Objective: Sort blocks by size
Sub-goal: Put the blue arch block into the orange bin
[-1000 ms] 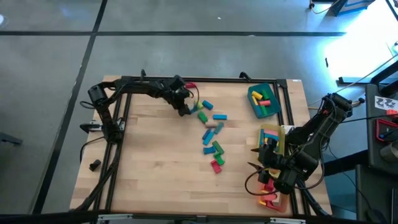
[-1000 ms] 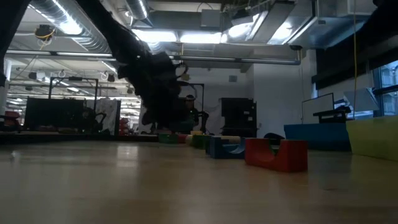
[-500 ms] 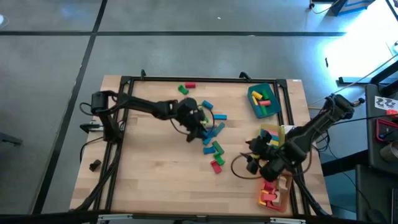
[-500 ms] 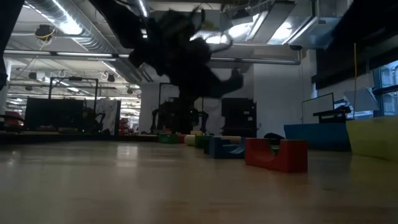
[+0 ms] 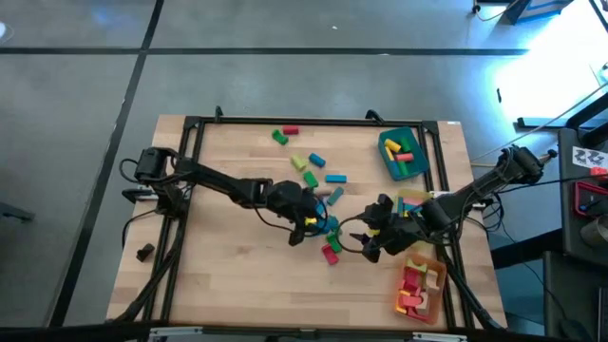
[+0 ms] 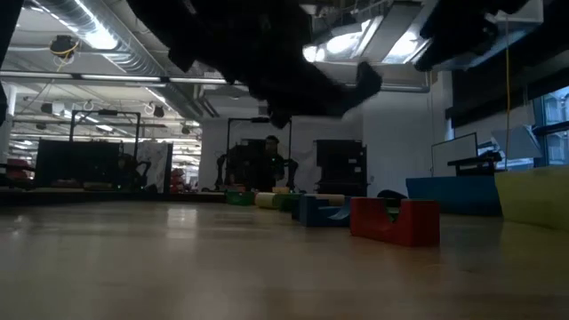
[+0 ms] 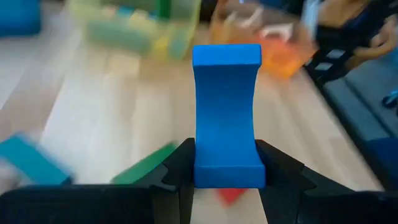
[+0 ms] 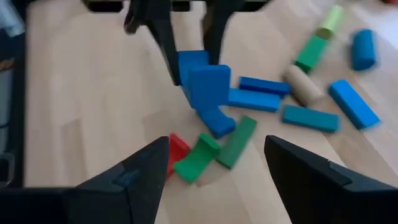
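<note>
My left gripper (image 5: 310, 226) reaches over the middle of the table, shut on a blue block with scooped sides (image 7: 227, 112), which juts out ahead of its fingers. Loose blocks lie under and around it: a red one (image 8: 178, 150), green ones (image 8: 200, 159), blue bars (image 8: 310, 117) and a plain wood cylinder (image 8: 301, 84), all flat on the tabletop. My right gripper (image 5: 367, 245) hovers open just to the right of this pile, pointing at it and touching nothing. A red arch block (image 6: 396, 220) lies on its flat back in the low view, its two feet pointing up. My left gripper pinches the blue block between its two fingers, one on each of the block's opposite faces at its near end (image 7: 225, 169). The fingers (image 8: 165, 38) slant down from the table's left and lie along the block. The block looks clear of the table above the pile.
A teal tray (image 5: 419, 158) with several blocks stands at the far right, a yellow tray (image 5: 415, 203) behind my right arm, and an orange tray (image 5: 432, 285) with red and pink pieces at the near right. Bare wood lies at the table's left and near sides.
My left gripper has swung from the table's far edge toward the near edge and the right, rolling as it went, and now hangs over the block pile. My right gripper has left the orange tray and moved toward the table's left, up to the pile.
</note>
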`<move>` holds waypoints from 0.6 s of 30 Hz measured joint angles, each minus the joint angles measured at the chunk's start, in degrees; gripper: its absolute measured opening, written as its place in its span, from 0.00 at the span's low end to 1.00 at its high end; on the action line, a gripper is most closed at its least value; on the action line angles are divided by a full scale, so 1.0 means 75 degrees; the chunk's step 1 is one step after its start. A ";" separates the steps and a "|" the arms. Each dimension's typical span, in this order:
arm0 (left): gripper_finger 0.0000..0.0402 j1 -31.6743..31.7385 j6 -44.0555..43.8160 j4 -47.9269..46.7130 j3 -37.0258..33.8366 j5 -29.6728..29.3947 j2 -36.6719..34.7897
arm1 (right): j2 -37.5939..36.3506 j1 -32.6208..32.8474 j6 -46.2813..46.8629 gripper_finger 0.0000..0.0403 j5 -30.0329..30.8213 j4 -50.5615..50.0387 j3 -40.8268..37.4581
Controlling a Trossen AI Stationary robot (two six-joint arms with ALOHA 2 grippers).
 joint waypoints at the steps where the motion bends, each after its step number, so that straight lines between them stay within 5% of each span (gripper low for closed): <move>1: 0.30 -0.0062 -0.0020 0.0212 0.0001 -0.0014 -0.0003 | -0.0001 -0.0057 -0.0250 0.66 -0.0170 0.0143 0.0000; 18: 0.30 -0.0736 0.0700 0.1895 0.0012 -0.1105 -0.0016 | -0.0001 -0.0194 -0.2347 0.66 -0.0572 0.1650 0.0000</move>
